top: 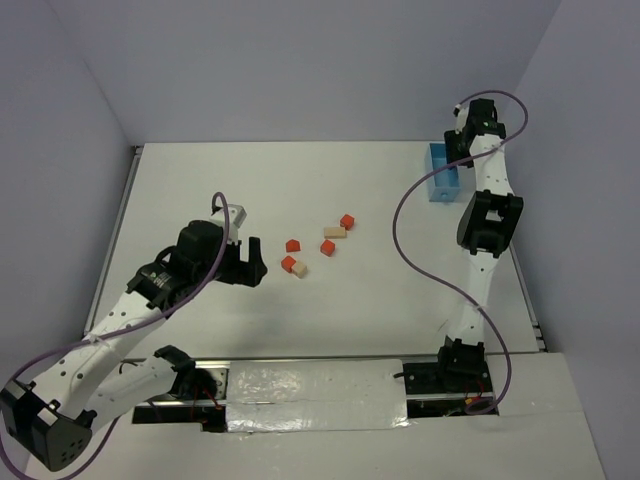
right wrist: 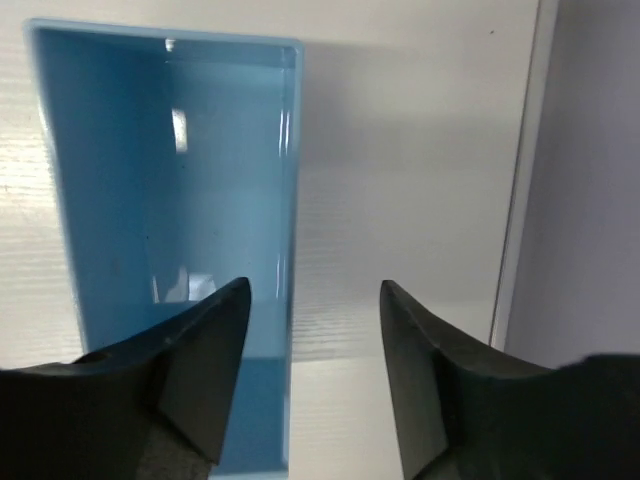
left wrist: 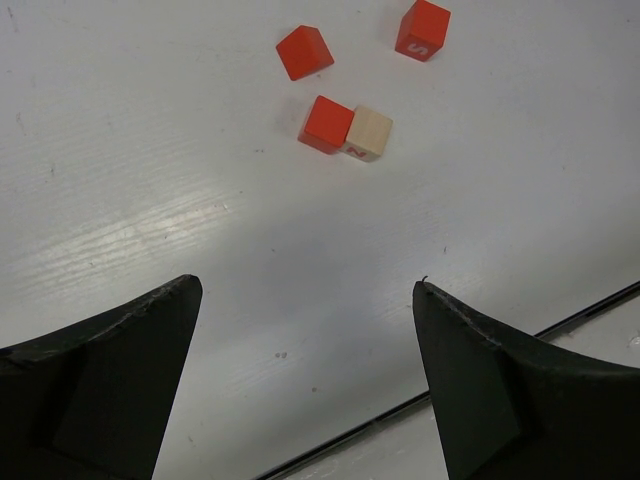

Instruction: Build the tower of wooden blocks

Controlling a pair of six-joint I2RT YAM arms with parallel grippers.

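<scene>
There is writing on the blocks [top: 327,247]. In the left wrist view the far red cube [left wrist: 423,29] shows a pale "S" on its side. The tan cube [left wrist: 368,132] has a red letter on its lower face, too foreshortened to read. The blocks lie loose in the middle of the white surface [top: 200,180], none stacked. The tan cube touches a red cube [left wrist: 327,123] side to side, a lone red block [left wrist: 305,52] sits apart just beyond that pair, and a tan bar [top: 334,232] lies just beside a red block at the far end of the group. All are well apart from every edge, with bare surface all round. The left gripper [top: 250,262] hangs near the pair, on its left, jaws spread wide and empty. The surface's dark near edge crosses the lower right corner of its wrist view. The right gripper [right wrist: 315,290] is over the blue tray [right wrist: 100,200] at the far right corner. Its jaws are parted and grasp nothing, astride the tray's right side with a gap either way. A strip of bare surface separates the tray from the lavender wall [right wrist: 590,200].
</scene>
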